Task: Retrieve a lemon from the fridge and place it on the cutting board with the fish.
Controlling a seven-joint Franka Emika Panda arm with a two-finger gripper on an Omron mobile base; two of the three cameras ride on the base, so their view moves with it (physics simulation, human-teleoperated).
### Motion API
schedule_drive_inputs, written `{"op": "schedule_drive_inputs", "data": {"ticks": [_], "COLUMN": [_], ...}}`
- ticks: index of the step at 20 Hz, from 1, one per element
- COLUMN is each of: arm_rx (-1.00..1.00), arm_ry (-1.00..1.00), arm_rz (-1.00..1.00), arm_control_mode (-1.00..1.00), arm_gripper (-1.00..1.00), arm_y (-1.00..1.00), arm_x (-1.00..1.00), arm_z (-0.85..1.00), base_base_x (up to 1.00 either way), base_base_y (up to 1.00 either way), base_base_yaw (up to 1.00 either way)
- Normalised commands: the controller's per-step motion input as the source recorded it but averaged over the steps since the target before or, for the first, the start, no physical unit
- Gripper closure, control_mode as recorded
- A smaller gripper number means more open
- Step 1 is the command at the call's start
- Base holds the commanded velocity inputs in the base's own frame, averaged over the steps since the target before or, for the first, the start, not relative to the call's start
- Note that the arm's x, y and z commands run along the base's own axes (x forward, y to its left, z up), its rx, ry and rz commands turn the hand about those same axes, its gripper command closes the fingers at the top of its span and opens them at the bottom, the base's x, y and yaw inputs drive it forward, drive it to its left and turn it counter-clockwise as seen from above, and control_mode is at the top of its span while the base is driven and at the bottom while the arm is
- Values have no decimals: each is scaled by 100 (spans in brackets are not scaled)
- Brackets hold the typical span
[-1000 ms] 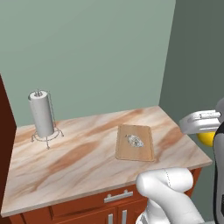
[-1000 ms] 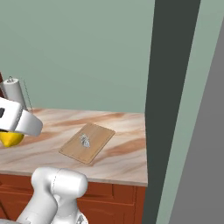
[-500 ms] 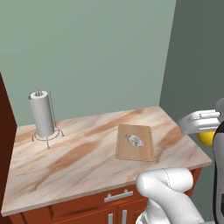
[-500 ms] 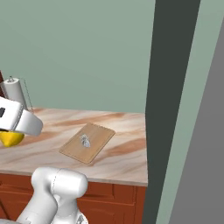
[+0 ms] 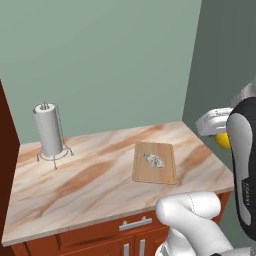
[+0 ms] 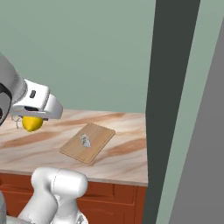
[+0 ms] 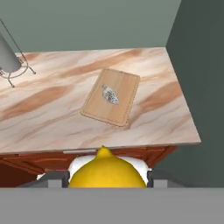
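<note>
My gripper (image 7: 107, 180) is shut on the yellow lemon (image 7: 107, 172), which sits between the two fingers at the bottom of the hand view. The lemon (image 5: 223, 142) hangs under the white hand beyond the counter's right front corner, above counter height. In the right base view the gripper (image 6: 31, 119) holds the lemon (image 6: 33, 124) to the left of the board. The light-wood cutting board (image 5: 165, 170) (image 6: 99, 133) (image 7: 124, 94) lies flat on the counter with the small silver fish (image 5: 154, 160) (image 6: 85, 140) (image 7: 110, 94) on its middle. A dark grey-green wall stands right of the counter.
The marble counter (image 5: 90, 175) (image 7: 52, 113) ends at the wall on the right. A paper towel roll on a wire stand (image 5: 49, 131) (image 7: 8, 59) stands at the back left. Wooden drawers (image 5: 115, 227) sit under the counter. A dark red cabinet (image 5: 5, 140) borders the left.
The gripper has carried the lemon a little upward and in toward the counter. The board, the fish and the towel roll have not moved.
</note>
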Motion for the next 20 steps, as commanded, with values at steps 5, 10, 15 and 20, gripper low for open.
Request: {"op": "schedule_drive_inputs", "data": {"ticks": [5,10,15,20], "arm_rx": [-2,-1,0,0], "arm_ry": [15,12,5,3], "arm_rz": [5,0,-1,-14], "arm_control_mode": [-100,-100,-100,-100], "arm_gripper": [100,100,100,100], "arm_y": [-15,-4,0,0], "arm_x": [70,80,71,65], "arm_z": [-47,-60,-64,-70], "base_base_x": [0,0,0,0], "base_base_y": [0,0,0,0], "base_base_yaw": [0,0,0,0]}}
